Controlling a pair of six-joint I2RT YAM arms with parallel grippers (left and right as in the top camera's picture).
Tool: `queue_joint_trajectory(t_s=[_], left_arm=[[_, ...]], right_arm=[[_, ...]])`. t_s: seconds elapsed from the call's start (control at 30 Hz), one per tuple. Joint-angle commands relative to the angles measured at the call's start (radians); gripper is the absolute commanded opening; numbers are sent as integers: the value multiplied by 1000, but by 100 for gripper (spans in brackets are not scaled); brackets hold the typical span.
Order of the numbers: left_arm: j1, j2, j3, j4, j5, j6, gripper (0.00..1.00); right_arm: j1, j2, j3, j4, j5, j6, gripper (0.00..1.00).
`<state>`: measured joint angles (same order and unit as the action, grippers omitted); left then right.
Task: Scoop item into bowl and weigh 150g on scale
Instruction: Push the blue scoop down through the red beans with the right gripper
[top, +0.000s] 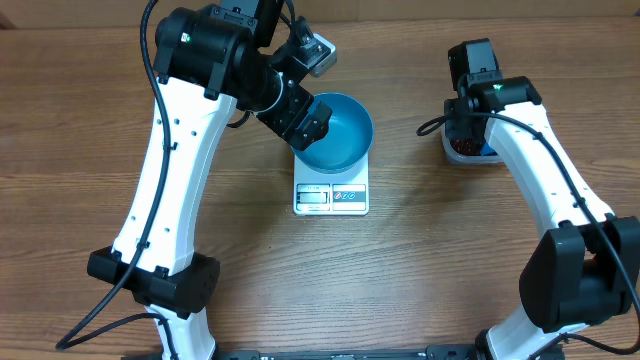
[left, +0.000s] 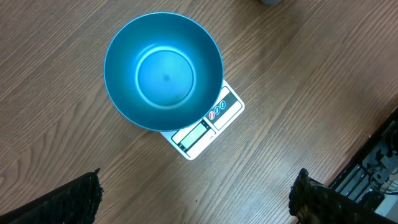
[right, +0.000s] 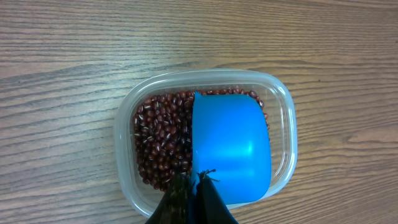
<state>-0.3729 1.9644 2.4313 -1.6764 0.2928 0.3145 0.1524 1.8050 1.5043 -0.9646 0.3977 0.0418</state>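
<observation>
At the middle of the wooden table (top: 400, 280) sits the white scale (top: 331, 196), its display strip and buttons along the near edge. The bright blue bowl (top: 340, 130) stands on it and overhangs the platform, so only the display strip shows; the left wrist view shows no beans in it. The left gripper (left: 196, 202) hovers above the bowl with its jaws spread wide, one dark fingertip at each lower corner of its own view, touching nothing. From overhead, that arm's wrist covers the bowl's far-left rim.

Well to the right of the scale lies a clear plastic tub (right: 283, 137) holding the dark red-brown beans (right: 158, 137). From overhead, the right arm hides most of it. A small blue scoop (right: 230, 149) lies across the tub's right half, rounded back up, covering the beans there and part of the near rim. The right gripper (right: 193, 196) has its jaws pressed together at the scoop's near edge, pinching the scoop; its handle is hidden under the fingers. The scoop's hollow is out of sight.
</observation>
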Motion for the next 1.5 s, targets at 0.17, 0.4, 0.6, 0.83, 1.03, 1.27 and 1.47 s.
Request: queue_joint_trajectory(t_s=[0.17, 0.4, 0.6, 0.83, 1.03, 1.27, 1.47], left_arm=[[-1, 5, -3, 2, 11, 15, 100], [-1, 5, -3, 2, 11, 15, 99], [-1, 5, -3, 2, 11, 15, 100], [-1, 5, -3, 2, 11, 16, 99], [-1, 5, -3, 2, 11, 15, 100], [-1, 5, -3, 2, 11, 16, 100], [-1, 5, -3, 2, 11, 16, 100]], right_arm=[[5, 10, -9, -23, 212, -21, 4], [6, 10, -7, 0, 211, -66, 4], [8, 10, -7, 10, 139, -69, 4], [8, 18, -8, 2, 103, -69, 4], [10, 56, -8, -18, 101, -69, 4], [10, 70, -9, -25, 43, -69, 4], [9, 70, -9, -27, -35, -65, 4]])
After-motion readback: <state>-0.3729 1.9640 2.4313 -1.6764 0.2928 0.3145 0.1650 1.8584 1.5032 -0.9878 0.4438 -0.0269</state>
